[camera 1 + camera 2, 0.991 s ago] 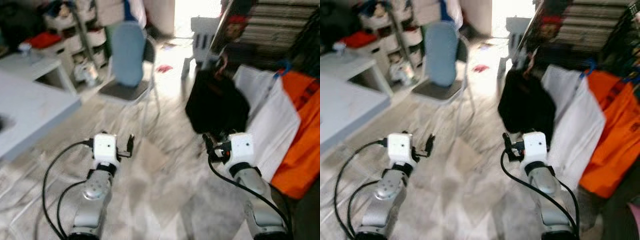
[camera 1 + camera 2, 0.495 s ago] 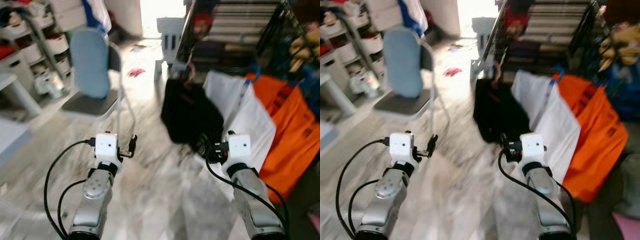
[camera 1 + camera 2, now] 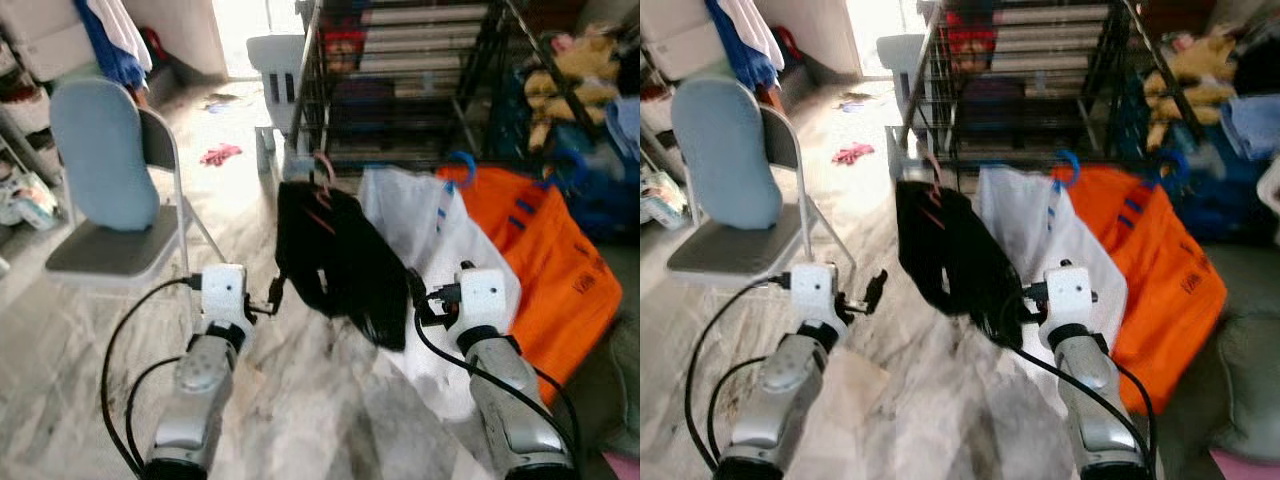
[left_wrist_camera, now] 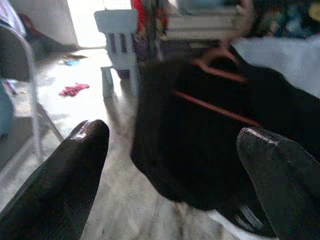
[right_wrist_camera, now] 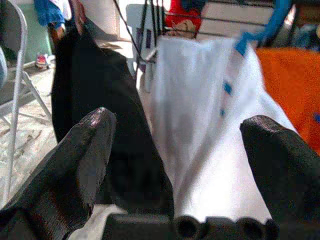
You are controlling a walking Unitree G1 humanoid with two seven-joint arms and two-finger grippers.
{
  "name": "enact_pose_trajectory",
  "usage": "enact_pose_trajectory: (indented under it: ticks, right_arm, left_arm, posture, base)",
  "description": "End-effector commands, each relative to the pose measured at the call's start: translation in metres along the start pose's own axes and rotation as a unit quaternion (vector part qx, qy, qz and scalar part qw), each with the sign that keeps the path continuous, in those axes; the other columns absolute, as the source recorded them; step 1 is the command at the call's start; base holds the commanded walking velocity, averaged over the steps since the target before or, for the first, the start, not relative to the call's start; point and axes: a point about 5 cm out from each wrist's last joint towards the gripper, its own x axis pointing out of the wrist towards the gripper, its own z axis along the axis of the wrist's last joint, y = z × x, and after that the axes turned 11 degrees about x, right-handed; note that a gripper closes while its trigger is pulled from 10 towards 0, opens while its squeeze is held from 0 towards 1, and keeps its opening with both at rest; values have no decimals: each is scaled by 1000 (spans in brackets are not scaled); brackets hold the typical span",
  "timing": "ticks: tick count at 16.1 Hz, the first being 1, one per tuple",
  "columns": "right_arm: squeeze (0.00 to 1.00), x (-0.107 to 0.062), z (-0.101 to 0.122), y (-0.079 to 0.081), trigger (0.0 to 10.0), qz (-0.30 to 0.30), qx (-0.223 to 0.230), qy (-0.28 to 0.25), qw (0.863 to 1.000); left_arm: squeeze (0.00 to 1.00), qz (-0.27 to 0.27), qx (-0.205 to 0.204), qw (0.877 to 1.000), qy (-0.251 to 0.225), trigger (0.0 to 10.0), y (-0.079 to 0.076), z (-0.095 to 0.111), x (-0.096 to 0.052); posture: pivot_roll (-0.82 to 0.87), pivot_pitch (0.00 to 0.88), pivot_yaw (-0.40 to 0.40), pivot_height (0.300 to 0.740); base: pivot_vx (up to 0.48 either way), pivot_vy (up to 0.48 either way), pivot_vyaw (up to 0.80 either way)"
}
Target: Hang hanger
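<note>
Left gripper spread wide with nothing between its fingers, held out low over the pale marbled floor on a forearm bent forward at the elbow, aimed at the lower left edge of the black garment and just short of it. Behind and to the left, grey folding chair with a blue back pad. Since a second ago, whole view swung round and sharpened: chair slid out toward the left edge, dark metal wire rack brought nearer and to the middle. Camera's move, not the things'; both arms carried in the same half-raised pose throughout. Probably an approach just ending, with reaching not yet begun. Pinkish-orange clothes hanger inside the neck of the black garment, hook up against the rack's front lower rail; over the rail or merely beside it, cannot tell. To the right, white garment and orange garment on blue hangers. Right gripper likewise fully parted and empty, forearm angled forward and slightly inward, fingers straddling the seam between black and white cloth, close to both.
</note>
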Motion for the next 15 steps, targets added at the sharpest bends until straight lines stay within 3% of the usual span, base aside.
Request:
enact_pose_trajectory:
  ticks: [1, 15]
  right_arm:
    - [0, 2, 1, 12, 10000, 17, 5, -3, 1000]
    - [0, 4, 0, 11, 10000, 9, -3, -5, 1000]
  left_arm:
    - [0, 11, 3, 1000, 17, 10000, 12, -6, -4]
    - [0, -14, 8, 1000, 26, 10000, 6, -7, -6]
  posture:
    - [-122, 0, 55, 740]
    - [-120, 0, 53, 740]
  base:
    - [0, 446, 0]
    - [0, 472, 0]
